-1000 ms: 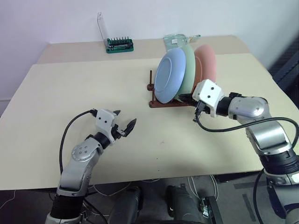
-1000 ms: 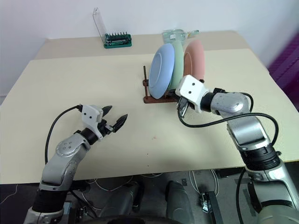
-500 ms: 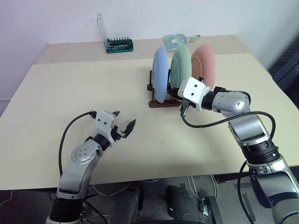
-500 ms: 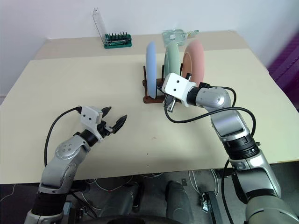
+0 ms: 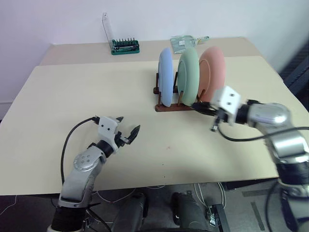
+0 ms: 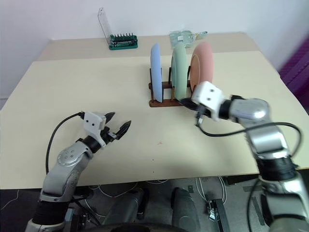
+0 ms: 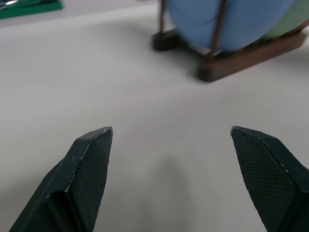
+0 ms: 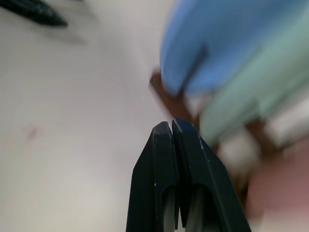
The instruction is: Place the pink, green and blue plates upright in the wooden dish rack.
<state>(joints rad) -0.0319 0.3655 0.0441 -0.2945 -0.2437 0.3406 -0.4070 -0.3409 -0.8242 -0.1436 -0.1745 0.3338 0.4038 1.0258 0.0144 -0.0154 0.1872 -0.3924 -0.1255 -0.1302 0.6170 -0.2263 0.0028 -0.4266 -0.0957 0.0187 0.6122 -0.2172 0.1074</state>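
Beige surface (image 5: pixel 72 92): blue plate (image 5: pixel 165 82) now standing upright in rack (image 5: pixel 170 106); right gripper (image 6: pixel 198 115), fingers closed, withdrawing; left gripper (image 5: pixel 129 132) fingers open, idling.

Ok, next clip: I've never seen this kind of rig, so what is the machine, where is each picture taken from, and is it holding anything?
It is a humanoid robot with two arms, each ending in a two-fingered pincer. Two pictures come from its head, looking down over a beige table; the other two come from a camera on each wrist, looking along the fingers. The left pincer is open and empty above the table. The right pincer is shut on nothing, beside the wooden dish rack. In the rack the blue plate, green plate and pink plate stand upright. At the back lie a green tray of small bits and a clear packet.
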